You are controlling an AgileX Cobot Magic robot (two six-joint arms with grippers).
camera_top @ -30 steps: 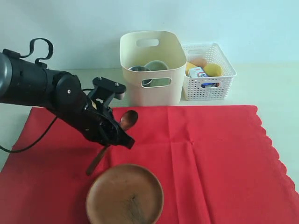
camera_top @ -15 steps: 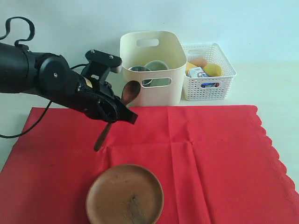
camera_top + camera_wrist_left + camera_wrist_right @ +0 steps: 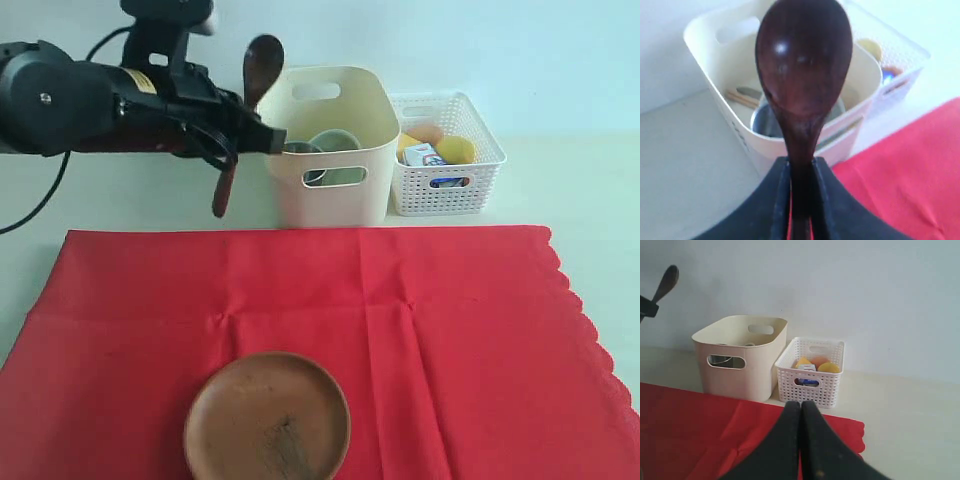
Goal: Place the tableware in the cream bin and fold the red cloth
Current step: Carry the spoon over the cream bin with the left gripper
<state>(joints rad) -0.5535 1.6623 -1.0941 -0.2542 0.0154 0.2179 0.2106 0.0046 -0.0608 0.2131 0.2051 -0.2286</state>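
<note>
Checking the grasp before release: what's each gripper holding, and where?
Left gripper holds the wooden spoon by its handle, scoop end up. Right gripper is shut, holding nothing.

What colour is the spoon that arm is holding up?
The wooden spoon is a glossy dark reddish brown, clearest in the left wrist view.

A pale tabletop (image 3: 585, 180) is covered over its near part by the red cloth (image 3: 450, 350), spread flat with its scalloped edge at the right of the exterior view. Behind the cloth, the cream bin (image 3: 335, 207) and a white lattice basket (image 3: 485, 192) are set just beside each other.
</note>
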